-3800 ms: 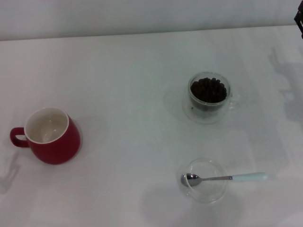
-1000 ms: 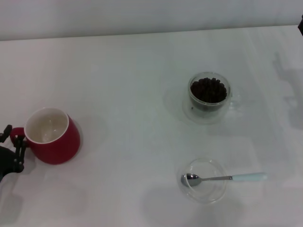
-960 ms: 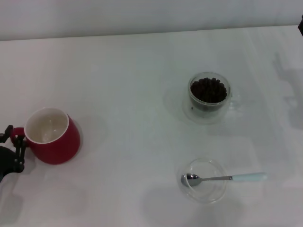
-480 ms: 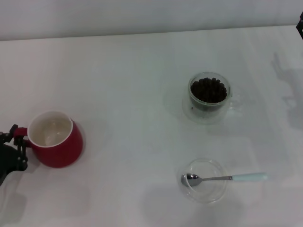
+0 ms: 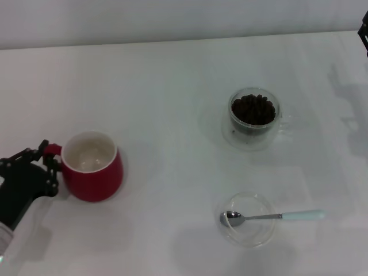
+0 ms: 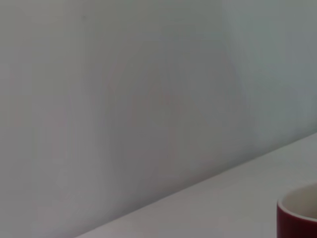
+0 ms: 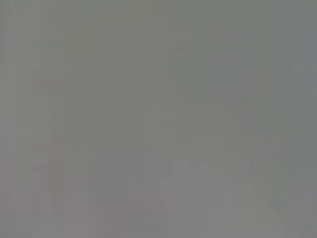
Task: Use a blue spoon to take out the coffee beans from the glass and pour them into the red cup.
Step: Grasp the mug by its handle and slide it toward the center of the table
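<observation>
On the white tabletop (image 5: 161, 86) the red cup (image 5: 92, 167) stands upright at the robot's left, its white inside showing and its loop handle turned toward the left edge of the head view. The left pincer (image 5: 49, 158), black and reaching in from the lower left corner, has its fingers pinching that handle, one finger on either side of the loop. In the left wrist view only a slice of the red cup's rim and wall (image 6: 297, 213) shows at the edge, with the tabletop and a plain wall behind it. Well apart from the cup, toward the far right of the tabletop, stands the glass (image 5: 253, 118), clear and upright with its side handle pointing right, and the coffee beans (image 5: 253, 109) fill it as a dark heap up to the rim. Nearer the robot, below the glass in the head view, lies a shallow clear glass dish (image 5: 247, 219); the blue spoon (image 5: 270, 216) rests across it, its metal bowl inside the dish and its pale blue handle sticking out over the rim to the right. Only a dark sliver of the right pincer (image 5: 363, 30) shows at the upper right edge of the head view, and I cannot tell whether it is spread or pressed together; the right wrist view shows nothing but a blank grey field.
</observation>
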Available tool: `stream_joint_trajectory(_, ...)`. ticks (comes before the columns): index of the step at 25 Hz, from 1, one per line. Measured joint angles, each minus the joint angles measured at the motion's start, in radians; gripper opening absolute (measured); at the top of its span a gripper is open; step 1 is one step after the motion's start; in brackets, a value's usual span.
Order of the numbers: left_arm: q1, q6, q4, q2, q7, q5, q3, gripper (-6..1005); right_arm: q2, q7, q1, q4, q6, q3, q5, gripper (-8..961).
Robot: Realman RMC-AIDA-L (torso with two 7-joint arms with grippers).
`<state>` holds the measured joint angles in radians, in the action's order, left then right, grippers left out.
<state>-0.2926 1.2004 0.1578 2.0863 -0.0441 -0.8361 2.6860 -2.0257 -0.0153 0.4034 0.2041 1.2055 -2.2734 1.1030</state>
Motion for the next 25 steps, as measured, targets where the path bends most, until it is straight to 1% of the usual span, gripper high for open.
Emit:
stream_joint_trajectory(5, -0.023, -0.047, 0.046, 0.001, -0.043, 0.038, 0.0, 98, 0.002, 0.0, 0.002, 0.003, 0.0, 0.0, 0.0, 856)
stream_joint_trajectory(11, -0.047, -0.082, 0.067, 0.003, -0.055, 0.078, 0.0, 98, 0.003, 0.0, 0.005, 0.003, 0.003, 0.0, 0.0, 856)
stream_joint_trajectory(15, -0.053, -0.095, 0.082, 0.003, -0.056, 0.093, 0.0, 99, 0.004, 0.0, 0.004, 0.003, 0.007, 0.0, -0.001, 856)
stream_joint_trajectory(20, -0.059, -0.104, 0.087, 0.003, -0.056, 0.15, 0.0, 99, 0.004, 0.0, 0.004, 0.003, 0.007, 0.0, -0.002, 856)
stream_joint_trajectory(25, -0.049, -0.104, 0.103, 0.005, -0.056, 0.16, 0.0, 111, 0.005, 0.0, 0.004, 0.003, 0.008, 0.0, -0.002, 856)
